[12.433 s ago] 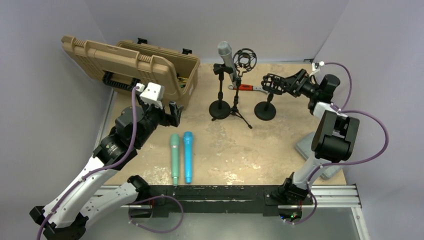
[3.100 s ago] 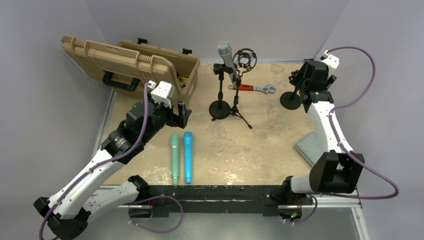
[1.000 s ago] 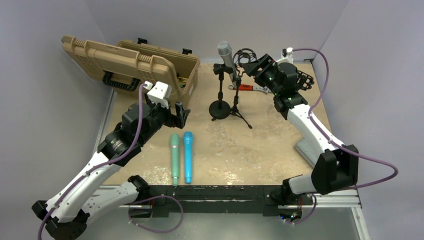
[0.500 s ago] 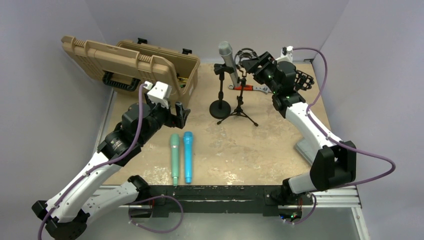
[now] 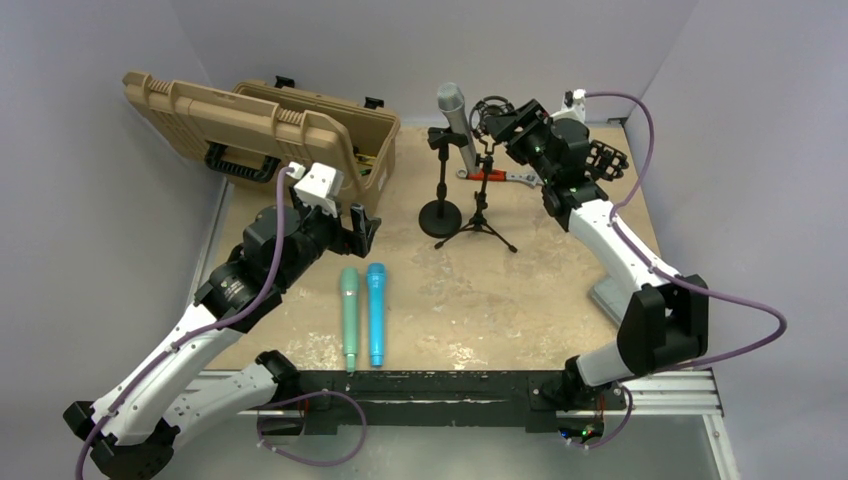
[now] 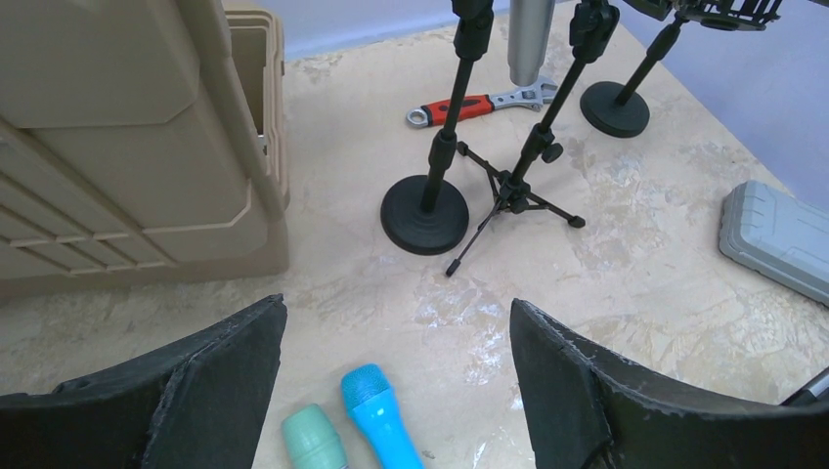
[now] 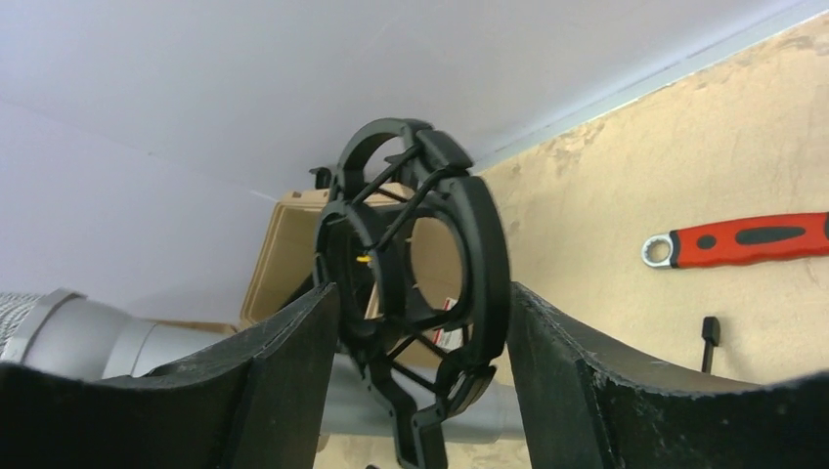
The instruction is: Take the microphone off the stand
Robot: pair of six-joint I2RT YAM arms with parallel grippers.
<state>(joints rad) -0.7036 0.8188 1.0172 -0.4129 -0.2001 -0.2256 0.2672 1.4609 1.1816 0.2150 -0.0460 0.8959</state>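
change: against the view a second ago, the tripod (image 5: 478, 228) has turned and slid a little to the right on the bench (image 5: 450, 300), and its legs now splay to both sides. The left hand (image 6: 396, 308), mic (image 5: 452, 108) and stand (image 5: 440, 215) lie as they did.
right hand (image 7: 422, 293): closing on the mount (image 7: 484, 254) atop the tripod, with a pad at each side of the ring.
left hand: spread wide and holding nothing, it hangs over the bench above the heads of the teal mic (image 5: 349, 315) and blue mic (image 5: 376, 310).
mic: clipped in the stand, tilted with its head up, just left of the mount. Neither hand touches it.
mic make: smooth grey barrel with a silver mesh dome.
stand: thin black pole on a flat round base.
tripod: black, with three thin legs and a knob on the stem. One foot sits just beside the stand's base.
mount: black rings joined by thin struts, open through the middle.
teal mic, blue mic: they lie side by side and parallel, heads pointing away from the arms. Both are matte with rounded heads.
case (image 5: 250, 125): tan ribbed plastic with the lid open, at the far left.
wrench (image 6: 469, 103): bare metal with a red grip, flat on the bench behind the tripod.
bench: pale and mottled, like stone.
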